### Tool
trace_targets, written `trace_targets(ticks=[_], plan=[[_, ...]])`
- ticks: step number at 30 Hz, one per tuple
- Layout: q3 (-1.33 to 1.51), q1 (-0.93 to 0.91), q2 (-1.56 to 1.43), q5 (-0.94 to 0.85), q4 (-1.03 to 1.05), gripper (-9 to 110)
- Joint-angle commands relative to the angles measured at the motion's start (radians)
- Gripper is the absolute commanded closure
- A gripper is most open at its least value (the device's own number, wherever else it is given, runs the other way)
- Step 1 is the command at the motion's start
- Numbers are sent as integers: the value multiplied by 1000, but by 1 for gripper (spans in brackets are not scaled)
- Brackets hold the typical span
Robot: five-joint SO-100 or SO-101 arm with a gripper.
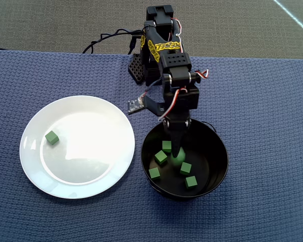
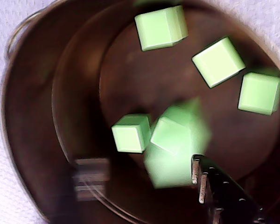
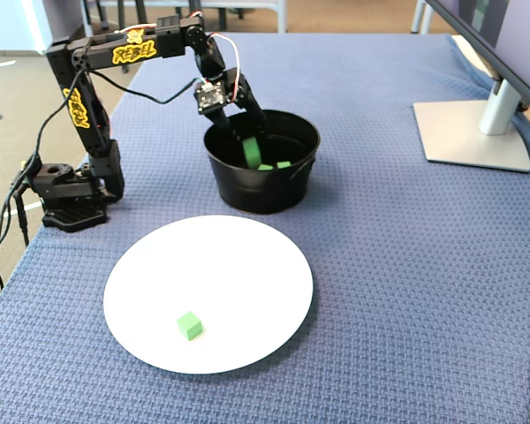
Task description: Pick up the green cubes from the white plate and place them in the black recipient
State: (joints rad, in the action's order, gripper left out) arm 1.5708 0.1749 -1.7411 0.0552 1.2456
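My gripper reaches down inside the black recipient and stands open. In the wrist view the gripper has its jaws spread wide, the left one smeared by motion. A blurred green cube hangs loose between them, close to the right finger. Several more green cubes lie on the bottom of the black recipient. One green cube sits alone on the left part of the white plate. The fixed view shows the gripper dipping into the black recipient.
Blue woven cloth covers the table. The arm's base and its cables sit at the cloth's left edge in the fixed view. A monitor stand rests at the far right. The plate and pot almost touch.
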Motion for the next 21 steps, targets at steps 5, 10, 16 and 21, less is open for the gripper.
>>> trace_targets(ticks=[5, 10, 16, 21], plan=[[-118, -397, -341, -153, 98, 89], [-21, -784, -273, -198, -25, 101], [-83, -979, 118, -219, -179, 102], [-454, -1028, 506, -184, -51, 102]])
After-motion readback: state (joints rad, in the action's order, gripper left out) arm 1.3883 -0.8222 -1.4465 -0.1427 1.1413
